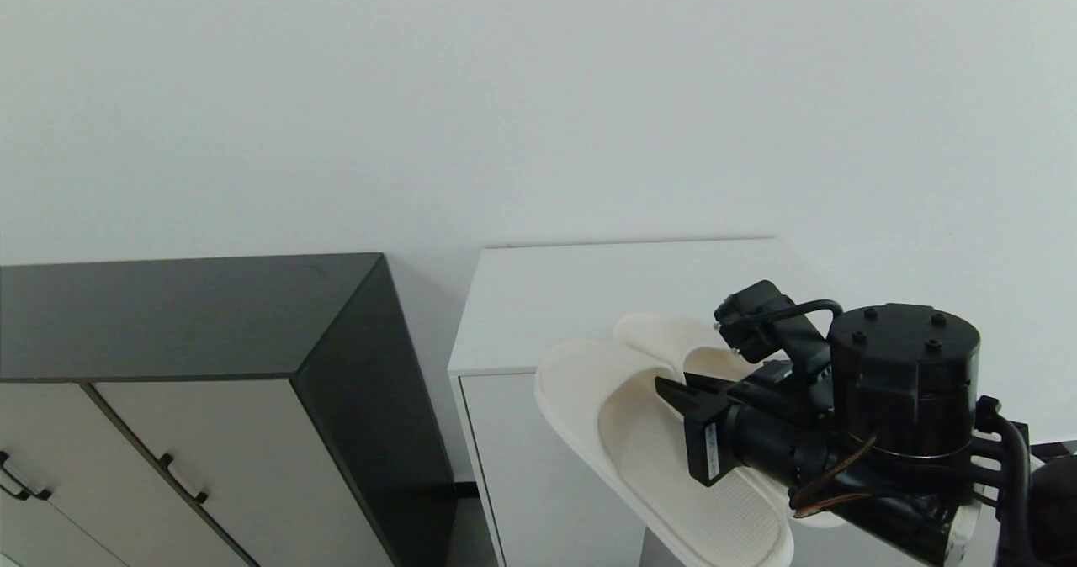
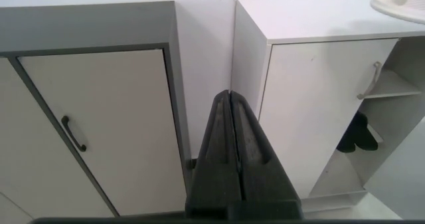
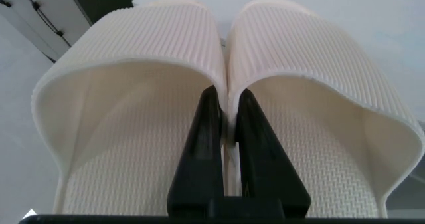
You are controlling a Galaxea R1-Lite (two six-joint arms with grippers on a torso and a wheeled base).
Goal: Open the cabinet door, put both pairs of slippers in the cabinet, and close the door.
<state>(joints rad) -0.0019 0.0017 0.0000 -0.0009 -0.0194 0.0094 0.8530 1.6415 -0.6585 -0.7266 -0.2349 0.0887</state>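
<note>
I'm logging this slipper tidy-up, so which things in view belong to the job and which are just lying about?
Job: cream slippers, clamped in the right pincer; white cabinet; dark pair on its shelf.
Lying about: dark-topped cabinet with pale doors, beside it.

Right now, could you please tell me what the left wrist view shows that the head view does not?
The left wrist view gives the shut left gripper, an open compartment and dark slippers on a shelf inside it. The head view gives the right gripper shut on the white slippers, held up near the cabinet top. Both share the white cabinet and the dark-topped cabinet beside it.
</note>
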